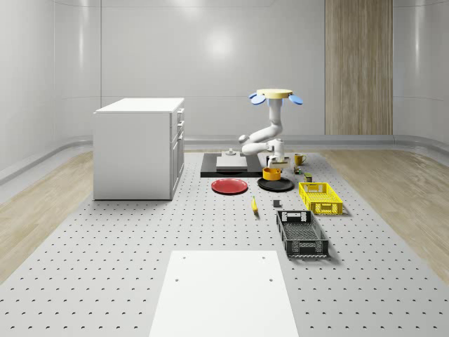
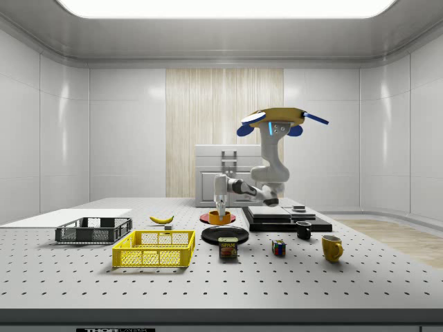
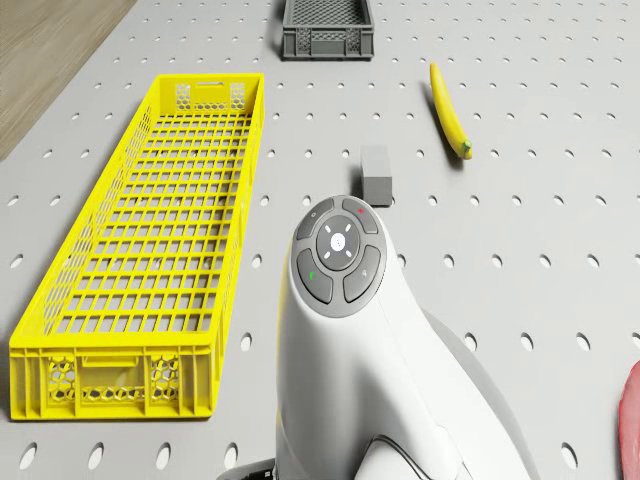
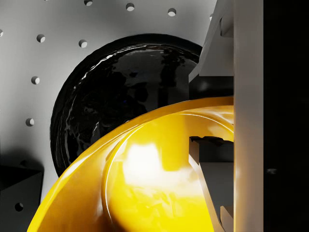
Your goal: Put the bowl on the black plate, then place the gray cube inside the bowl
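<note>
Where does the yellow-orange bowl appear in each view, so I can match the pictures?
Whole-scene view: the yellow-orange bowl is just right of centre, beneath the hovering drone, over the round black plate.
Side view: the bowl is near centre, under the gripper, just above the plate.
Wrist view: the bowl is close up, its rim between the jaws, the plate beyond it.
Shared landmark: the black plate.

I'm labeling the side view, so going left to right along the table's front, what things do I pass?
dark gray crate → yellow crate → can → colored puzzle cube → yellow mug
</note>
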Robot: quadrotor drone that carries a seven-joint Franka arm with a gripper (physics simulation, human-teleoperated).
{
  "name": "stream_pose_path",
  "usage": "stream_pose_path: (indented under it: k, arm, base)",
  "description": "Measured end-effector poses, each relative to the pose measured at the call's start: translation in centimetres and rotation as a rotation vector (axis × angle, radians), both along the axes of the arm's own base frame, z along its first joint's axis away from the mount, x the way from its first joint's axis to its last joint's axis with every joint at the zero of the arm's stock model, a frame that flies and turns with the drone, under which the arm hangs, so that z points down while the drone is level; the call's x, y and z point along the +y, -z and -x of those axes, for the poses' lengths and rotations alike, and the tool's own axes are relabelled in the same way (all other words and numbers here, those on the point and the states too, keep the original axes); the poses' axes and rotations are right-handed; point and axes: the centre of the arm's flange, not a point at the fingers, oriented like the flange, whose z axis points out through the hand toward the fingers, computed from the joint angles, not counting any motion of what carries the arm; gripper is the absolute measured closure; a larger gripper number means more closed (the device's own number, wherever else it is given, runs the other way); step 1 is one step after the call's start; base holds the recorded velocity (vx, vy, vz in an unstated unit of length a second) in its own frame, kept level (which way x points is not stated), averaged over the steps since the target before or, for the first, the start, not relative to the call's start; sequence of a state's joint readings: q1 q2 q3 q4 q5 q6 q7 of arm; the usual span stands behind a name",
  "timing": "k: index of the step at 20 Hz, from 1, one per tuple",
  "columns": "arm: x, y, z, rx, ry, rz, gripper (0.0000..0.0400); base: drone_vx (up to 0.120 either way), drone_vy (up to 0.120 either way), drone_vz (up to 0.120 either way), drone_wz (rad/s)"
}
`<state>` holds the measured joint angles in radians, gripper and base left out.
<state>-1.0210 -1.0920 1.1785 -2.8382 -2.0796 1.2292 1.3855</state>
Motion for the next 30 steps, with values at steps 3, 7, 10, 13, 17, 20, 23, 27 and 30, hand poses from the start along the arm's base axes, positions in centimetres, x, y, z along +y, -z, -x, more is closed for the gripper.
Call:
stream_pose_path:
  k: [3,7,10,13,17,20,23,27,30]
  arm:
    - [0.0,0.0,0.0,0.000,0.001,0.000,0.0291]
    - [0.0,0.0,0.0,0.000,0.001,0.001,0.0291]
    - [-0.1,0.0,0.0,0.000,0.000,0.001,0.0292]
    - [-0.1,-0.4,0.0,-0.001,0.000,0.002,0.0291]
    - [-0.1,-0.6,0.0,-0.001,-0.002,0.003,0.0291]
    - [-0.2,-0.7,0.0,-0.002,-0.004,0.003,0.0292]
    - [-0.2,-0.8,0.0,-0.002,-0.006,0.004,0.0291]
    - [-0.3,-1.8,0.0,-0.002,-0.013,0.004,0.0292]
    - [-0.3,-2.3,0.0,-0.003,-0.015,0.004,0.0268]
  base:
    - [0.000,0.120,-0.107,0.000]
    - [0.000,0.030,0.000,0.000]
    - [0.000,0.000,0.000,0.000]
    - [0.000,0.000,0.000,0.000]
    - [0.000,0.000,0.000,0.000]
    - [0.000,0.000,0.000,0.000]
    - [0.000,0.000,0.000,0.000]
    - [0.000,0.000,0.000,0.000]
    - [0.000,0.000,0.000,0.000]
